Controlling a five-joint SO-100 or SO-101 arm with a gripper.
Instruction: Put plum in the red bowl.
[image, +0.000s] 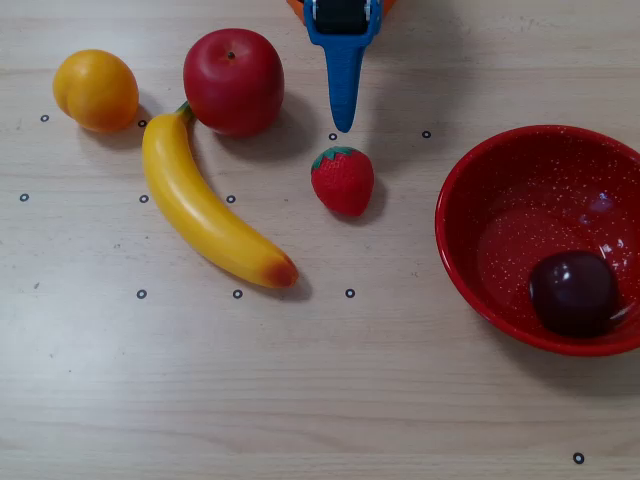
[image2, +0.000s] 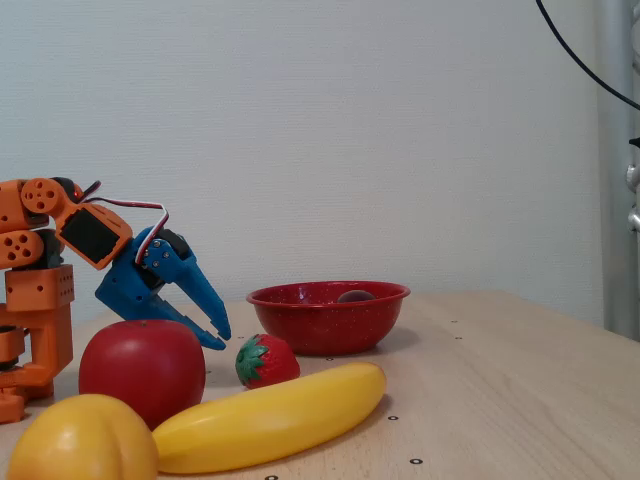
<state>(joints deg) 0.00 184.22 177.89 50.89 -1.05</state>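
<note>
Red bowl (image: 470, 215) holds the plum (image: 573, 292); tool (image2: 216, 335) empty.

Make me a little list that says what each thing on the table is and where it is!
plum: round dark purple plum inside the bowl
bowl: big glossy red speckled bowl, right side of the overhead view
strawberry: small red strawberry, mid-table
apple: round red apple, beside the banana's stem end
banana: long yellow banana
orange fruit: round yellow-orange fruit, far left
end effector: blue end effector, nearly closed, empty, above the table
</note>
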